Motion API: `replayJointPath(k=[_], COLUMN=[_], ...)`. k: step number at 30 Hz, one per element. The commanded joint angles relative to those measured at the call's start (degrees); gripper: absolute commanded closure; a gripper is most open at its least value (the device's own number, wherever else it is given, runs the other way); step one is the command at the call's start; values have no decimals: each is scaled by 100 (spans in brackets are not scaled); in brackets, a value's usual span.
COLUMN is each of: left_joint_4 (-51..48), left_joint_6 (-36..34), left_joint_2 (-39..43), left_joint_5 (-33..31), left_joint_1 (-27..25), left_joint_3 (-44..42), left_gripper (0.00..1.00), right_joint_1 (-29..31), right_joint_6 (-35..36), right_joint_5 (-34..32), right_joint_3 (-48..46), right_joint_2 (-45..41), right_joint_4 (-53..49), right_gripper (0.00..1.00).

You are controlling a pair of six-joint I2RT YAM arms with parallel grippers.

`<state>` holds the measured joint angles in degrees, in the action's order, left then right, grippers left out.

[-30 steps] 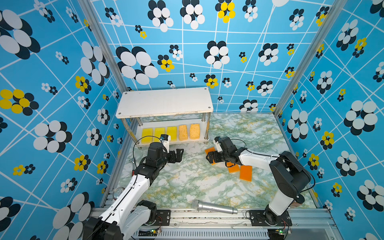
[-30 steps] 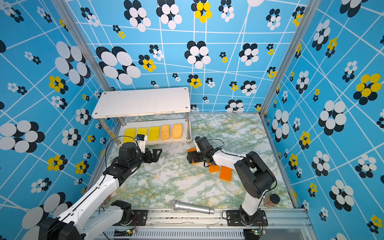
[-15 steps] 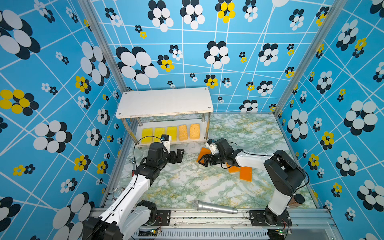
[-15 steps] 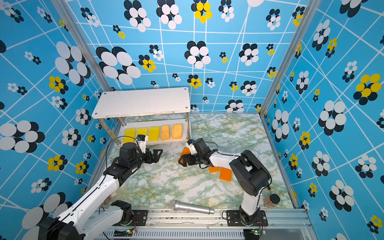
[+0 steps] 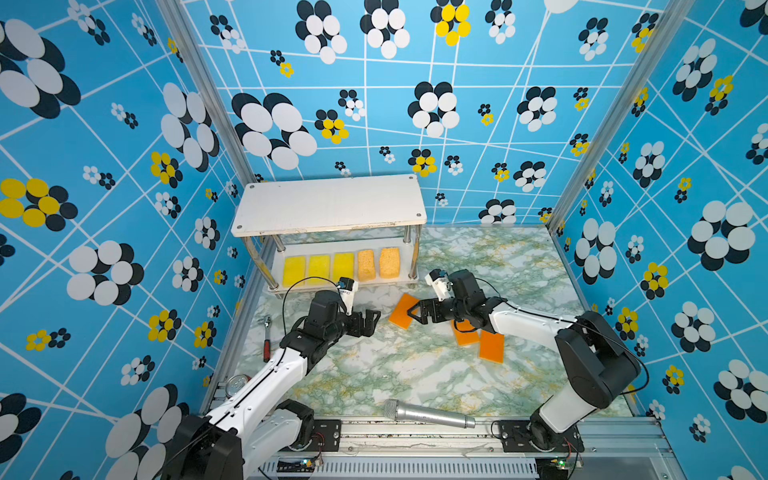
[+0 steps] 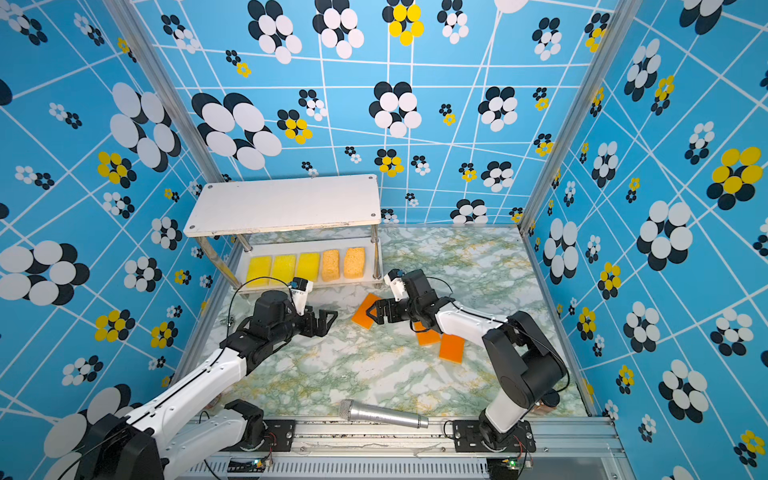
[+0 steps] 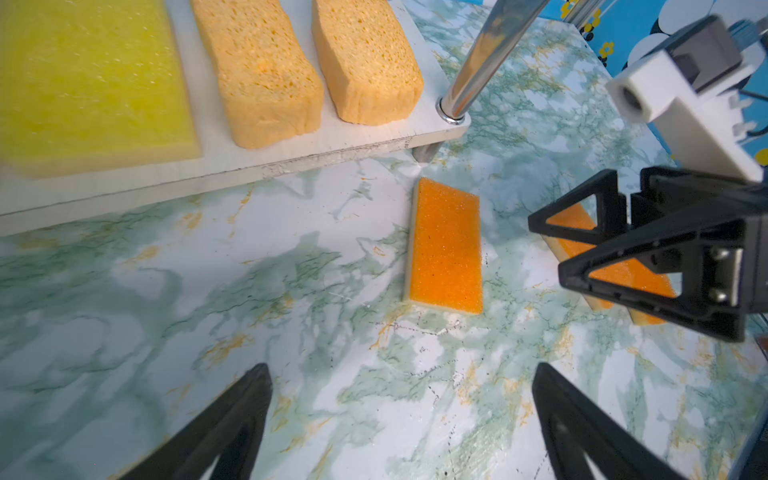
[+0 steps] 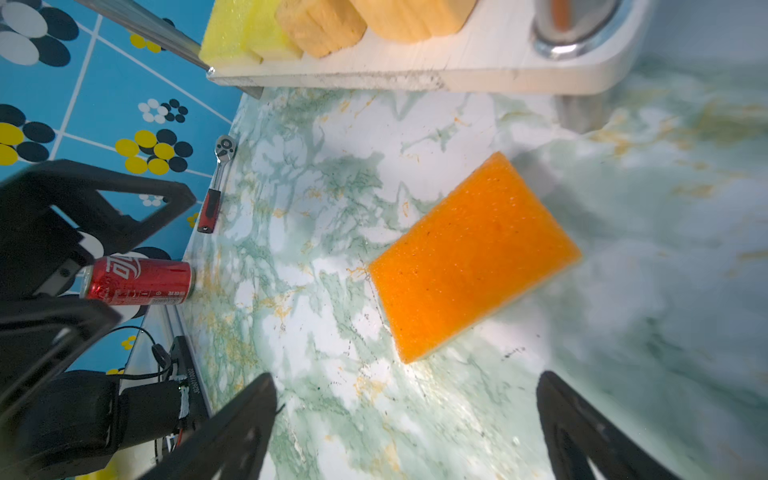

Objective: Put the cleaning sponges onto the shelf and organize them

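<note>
The shelf [image 5: 330, 203] stands at the back left. Its lower board [image 7: 291, 153] carries three yellow sponges [image 5: 319, 268] and two thicker tan sponges [image 5: 378, 262] in a row. One orange sponge [image 5: 403, 311] [image 6: 363, 311] lies flat on the marble table between my grippers. Two more orange sponges [image 5: 465, 336] [image 5: 491, 347] lie under and beside my right arm. My left gripper [image 5: 372, 322] [image 7: 400, 370] is open and empty, a little left of the orange sponge [image 7: 446, 249]. My right gripper [image 5: 415, 313] [image 8: 405, 376] is open and empty, just right of that orange sponge [image 8: 473, 257].
A silver microphone [image 5: 428, 413] lies near the front rail. A red-handled ratchet wrench [image 5: 267, 338] [image 8: 216, 187] and a red cola can [image 8: 141, 280] sit along the left edge. Patterned blue walls close in the table on three sides.
My right gripper pushed an orange sponge leftward towards the middle and rose off it; the sponge now lies flat. The left arm has moved a little to the right and down.
</note>
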<state>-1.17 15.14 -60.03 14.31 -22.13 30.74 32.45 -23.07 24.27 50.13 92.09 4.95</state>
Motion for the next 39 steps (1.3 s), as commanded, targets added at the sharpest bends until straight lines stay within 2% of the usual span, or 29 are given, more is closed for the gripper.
replayJointPath(k=[1,8,13,19,23,28,39], left_joint_4=[305,405,492,438,440,329,296], left_joint_6=[-128,-409,-480,-725,-826,-887,-881], left_joint_2=[-324,-1413,-2134,-2774,-3033,-3203,-3409], left_joint_5=[144,40,-53,-589,-537,-841,-1096], left_joint_1=[-207,-824,-1065,-1489,-1522,-1522,-1531], left_joint_3=[3,471,854,1319,1525,1663,1733], left_gripper=[1,1,1,1,1,1,1], right_joint_1=[-128,-394,-509,-593,-615,-623,-636], right_joint_6=[231,233,233,228,216,198,145], right_joint_5=[-266,-500,-597,-692,-722,-809,-813], right_joint_3=[-165,-452,-601,-748,-776,-876,-918], right_joint_2=[-430,-1070,-1387,-1596,-1624,-1745,-1704], right_joint_4=[-413,-529,-565,-557,-583,-541,-451], right_gripper=[1,1,1,1,1,1,1])
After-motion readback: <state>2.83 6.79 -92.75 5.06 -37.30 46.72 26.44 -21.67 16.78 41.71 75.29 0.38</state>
